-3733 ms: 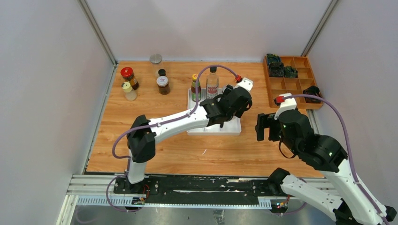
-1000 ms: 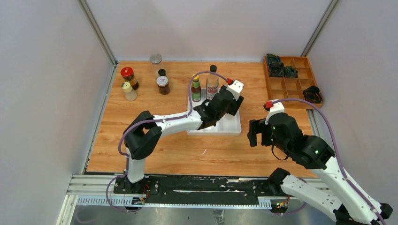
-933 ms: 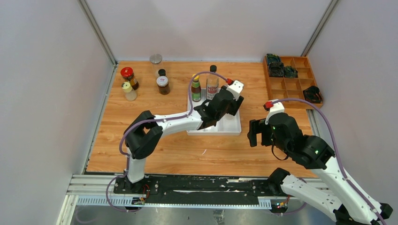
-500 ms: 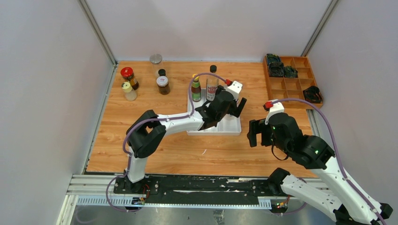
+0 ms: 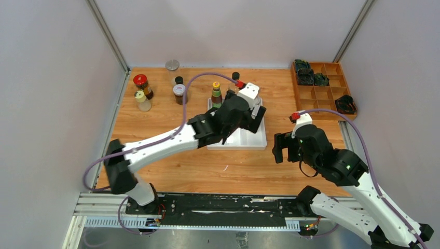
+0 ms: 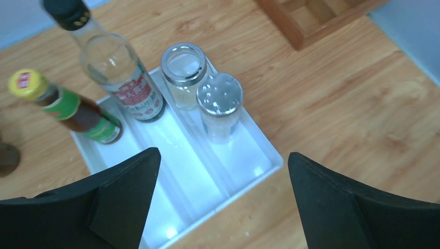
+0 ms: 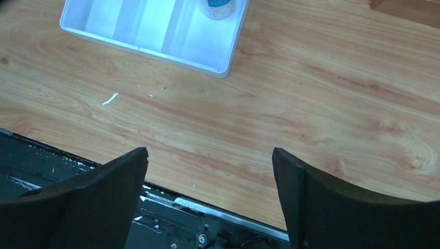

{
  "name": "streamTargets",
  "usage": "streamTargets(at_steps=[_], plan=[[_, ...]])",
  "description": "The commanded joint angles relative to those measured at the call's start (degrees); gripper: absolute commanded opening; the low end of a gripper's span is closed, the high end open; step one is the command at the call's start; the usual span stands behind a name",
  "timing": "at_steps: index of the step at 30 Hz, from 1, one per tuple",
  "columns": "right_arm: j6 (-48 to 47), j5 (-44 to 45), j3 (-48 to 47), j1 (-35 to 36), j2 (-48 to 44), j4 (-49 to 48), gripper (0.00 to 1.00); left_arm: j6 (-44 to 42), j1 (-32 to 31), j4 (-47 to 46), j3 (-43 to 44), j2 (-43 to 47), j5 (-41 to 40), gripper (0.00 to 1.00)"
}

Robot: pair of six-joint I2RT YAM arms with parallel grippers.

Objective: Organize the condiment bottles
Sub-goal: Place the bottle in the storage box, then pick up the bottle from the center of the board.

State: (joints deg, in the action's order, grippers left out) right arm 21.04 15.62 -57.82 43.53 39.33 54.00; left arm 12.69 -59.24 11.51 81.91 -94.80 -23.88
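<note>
Letting go! The left end effector (image 6: 223, 157) goes from half-closed a second ago to fully wide, with nothing between its fingers. It is no longer low over the white tray (image 5: 249, 139); the whole arm now rears up and pulls back from it.

Left standing upright in the tray's right-hand lane is the silver-topped shaker (image 6: 219, 101). The silver-lidded clear jar (image 6: 183, 65) sits just beside it, further along the same lane. The middle lane holds the tall black-capped bottle (image 6: 122, 72) and the left lane the yellow-capped green-labelled bottle (image 6: 67, 106).

That makes four in the tray, and this placement looks finished.

The right end effector (image 7: 208, 153) has sunk and shifted a little. It hangs wide and empty over the bare desk (image 7: 311, 104), near the tray's corner.

Still to collect, well apart from the tray at the desk's far left, are:
- the red-lidded jar (image 5: 140, 82)
- the pale-capped little bottle (image 5: 141, 100)
- the dark jar (image 5: 180, 92)
- the lone silver-lidded jar (image 5: 172, 66) by the back wall

With free room left in all three lanes, my bet is the left arm swings over to that cluster next.
</note>
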Motion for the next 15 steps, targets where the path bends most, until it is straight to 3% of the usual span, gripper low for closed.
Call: streamTargets(at_steps=[1, 4, 9, 15], plan=[[-0.3, -0.9, 0.9, 0.7, -0.2, 0.3, 0.96, 6.4, -4.3, 19.9, -1.1, 13.8, -9.8, 1.00], [-0.5, -1.7, 1.1, 0.8, 0.3, -0.6, 0.96, 7.3, -2.2, 21.6, -5.7, 20.3, -18.0, 1.00], [-0.5, -3.4, 1.5, 0.8, 0.9, -1.9, 0.96, 7.6, 18.4, 17.4, -6.3, 21.8, -7.2, 1.00], [-0.8, -3.7, 0.8, 0.8, 1.4, -2.0, 0.96, 3.9, 31.2, 16.1, 8.4, 7.2, -7.6, 0.98]])
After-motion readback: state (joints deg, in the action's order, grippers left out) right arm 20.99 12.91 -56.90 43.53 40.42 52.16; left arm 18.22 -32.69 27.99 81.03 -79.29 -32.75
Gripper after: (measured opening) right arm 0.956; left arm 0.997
